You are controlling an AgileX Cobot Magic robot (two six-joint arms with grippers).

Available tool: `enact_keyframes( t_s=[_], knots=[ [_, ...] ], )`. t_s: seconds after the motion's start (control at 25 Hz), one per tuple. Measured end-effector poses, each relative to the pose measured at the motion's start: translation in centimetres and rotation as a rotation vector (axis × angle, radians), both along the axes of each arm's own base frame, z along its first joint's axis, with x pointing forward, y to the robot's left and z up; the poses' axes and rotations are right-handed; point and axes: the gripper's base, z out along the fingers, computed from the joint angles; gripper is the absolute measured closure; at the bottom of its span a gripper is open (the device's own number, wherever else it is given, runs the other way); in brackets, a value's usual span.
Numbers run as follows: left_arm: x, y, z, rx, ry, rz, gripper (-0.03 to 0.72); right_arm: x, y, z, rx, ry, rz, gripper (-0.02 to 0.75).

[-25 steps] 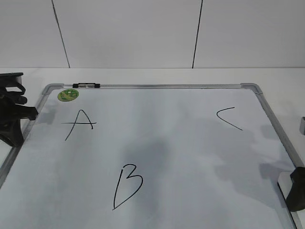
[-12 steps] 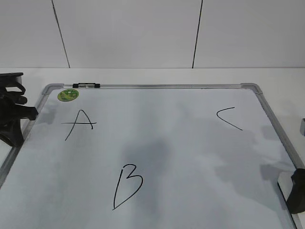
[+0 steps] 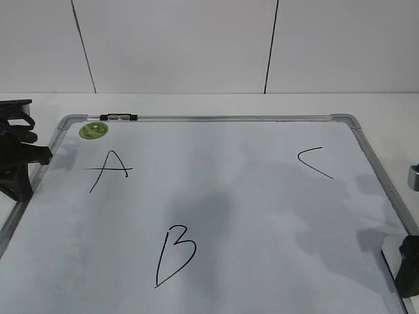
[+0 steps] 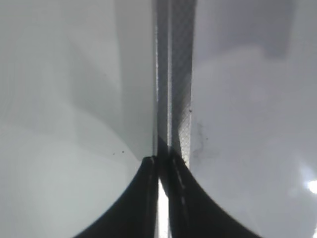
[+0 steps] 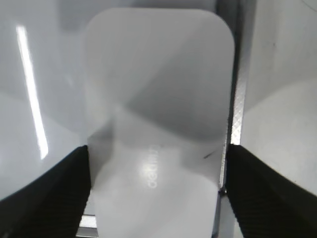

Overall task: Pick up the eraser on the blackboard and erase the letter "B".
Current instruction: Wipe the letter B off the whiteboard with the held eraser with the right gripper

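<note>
The blackboard [image 3: 262,216] is a white dry-erase board with a silver frame, lying flat on the table. The letter "B" [image 3: 175,255] is drawn in black at the lower middle. The eraser [image 5: 158,89], white and glossy with a faint logo, lies by the board's right frame; a sliver of it shows in the exterior view [image 3: 391,250]. My right gripper [image 5: 156,188] is open and straddles the eraser, with a finger close on each side; it also shows at the bottom right of the exterior view [image 3: 409,268]. My left gripper [image 4: 159,163] is shut over the board's left frame [image 3: 36,157].
A black "A" [image 3: 110,169] and "C" [image 3: 314,162] are on the board. A round green sticker [image 3: 93,129] and a small black-and-clear marker clip [image 3: 119,117] sit at the top left corner. A grey metal part [image 3: 414,176] shows at the right edge. White wall behind.
My right gripper has shifted slightly towards the bottom edge in the exterior view. The left arm has not moved.
</note>
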Motion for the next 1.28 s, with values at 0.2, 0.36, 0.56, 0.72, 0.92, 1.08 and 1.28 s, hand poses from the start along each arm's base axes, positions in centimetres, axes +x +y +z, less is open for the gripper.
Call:
enact_keyframes(
  t_s=[0.2,0.36,0.56,0.72,0.92,1.08,1.28],
  knots=[
    [0.0,0.0,0.0,0.000,0.000,0.000,0.669,0.2,0.0,-0.6,-0.002,0.031,0.002,0.087],
    [0.0,0.0,0.0,0.000,0.000,0.000,0.669,0.4,0.0,-0.7,-0.002,0.034,0.002,0.087],
    [0.0,0.0,0.0,0.000,0.000,0.000,0.669,0.5,0.0,-0.6,0.000,0.028,0.000,0.153],
    [0.0,0.0,0.0,0.000,0.000,0.000,0.669,0.5,0.1,-0.6,0.000,0.030,0.003,0.188],
    [0.0,0.0,0.0,0.000,0.000,0.000,0.669,0.5,0.1,-0.6,0.000,0.030,0.003,0.194],
    [0.0,0.0,0.0,0.000,0.000,0.000,0.669,0.6,0.1,-0.4,0.002,0.040,0.004,0.195],
    [0.0,0.0,0.0,0.000,0.000,0.000,0.669,1.4,0.2,1.4,0.005,0.086,0.019,0.195]
  ],
)
